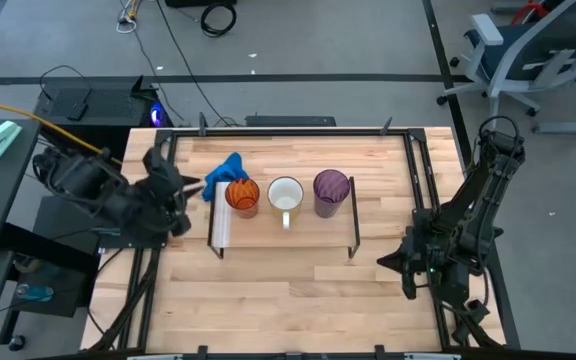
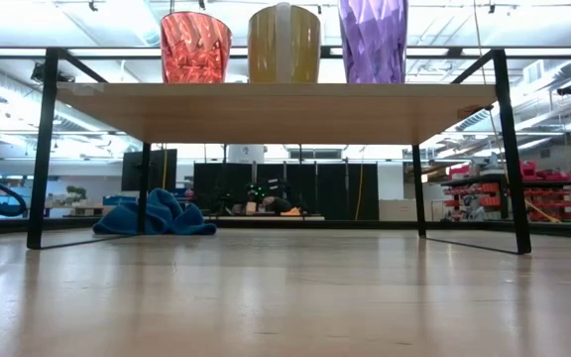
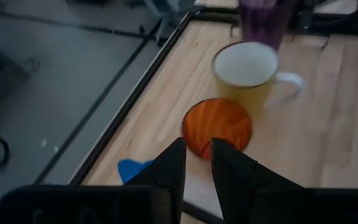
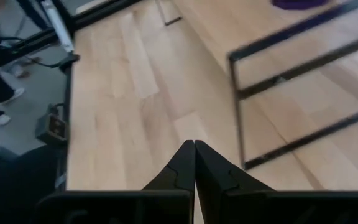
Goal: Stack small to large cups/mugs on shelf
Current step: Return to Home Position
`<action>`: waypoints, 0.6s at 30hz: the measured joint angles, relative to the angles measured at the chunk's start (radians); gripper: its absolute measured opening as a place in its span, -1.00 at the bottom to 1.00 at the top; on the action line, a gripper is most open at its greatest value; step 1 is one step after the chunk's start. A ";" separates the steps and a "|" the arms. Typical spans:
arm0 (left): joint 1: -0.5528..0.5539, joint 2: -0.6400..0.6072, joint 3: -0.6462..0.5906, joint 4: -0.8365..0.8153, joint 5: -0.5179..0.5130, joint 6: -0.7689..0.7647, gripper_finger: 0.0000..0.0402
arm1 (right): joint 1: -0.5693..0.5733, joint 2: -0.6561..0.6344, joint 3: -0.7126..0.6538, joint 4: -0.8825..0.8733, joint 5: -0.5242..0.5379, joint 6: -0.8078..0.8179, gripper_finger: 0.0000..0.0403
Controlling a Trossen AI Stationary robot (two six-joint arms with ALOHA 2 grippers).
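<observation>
Shelf [image 1: 268, 236], on tabletop [image 1: 268, 300]: carries three vessels side by side, apparently ordered by size.
- Orange cup [image 1: 243, 195].
- Yellow mug [image 1: 285, 198].
- Purple tumbler [image 1: 331, 190].

Left gripper [image 1: 190, 188]: just off the orange cup's end, fingers slightly apart, empty.

Right gripper [image 1: 396, 262]: beyond the opposite end, fingers together.

Blue cloth [image 1: 223, 170]: behind the shelf.

Writing: none legible.

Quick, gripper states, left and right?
Left gripper: open a crack, empty, near the orange cup.
Right gripper: shut, empty, over the table beside the shelf.
</observation>
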 joint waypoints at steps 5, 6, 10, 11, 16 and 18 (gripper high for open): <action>-0.064 0.017 -0.001 0.157 -0.033 0.097 -0.56 | -0.008 0.000 0.000 0.136 0.021 -0.167 -0.94; -0.070 0.020 -0.001 0.226 -0.012 0.157 -0.55 | -0.012 0.000 0.000 0.170 0.016 -0.210 -0.94; -0.059 0.022 -0.001 0.531 0.205 0.445 -0.55 | -0.024 -0.011 0.000 0.261 -0.016 -0.354 -0.94; -0.049 0.025 -0.001 0.600 0.274 0.518 -0.56 | -0.028 -0.015 0.000 0.268 -0.017 -0.374 -0.94; 0.037 0.036 0.000 0.782 0.655 0.757 -0.59 | -0.030 -0.034 0.000 0.276 -0.017 -0.423 -0.94; 0.093 0.044 0.000 0.810 0.798 0.800 -0.60 | -0.030 -0.037 0.000 0.278 -0.017 -0.430 -0.94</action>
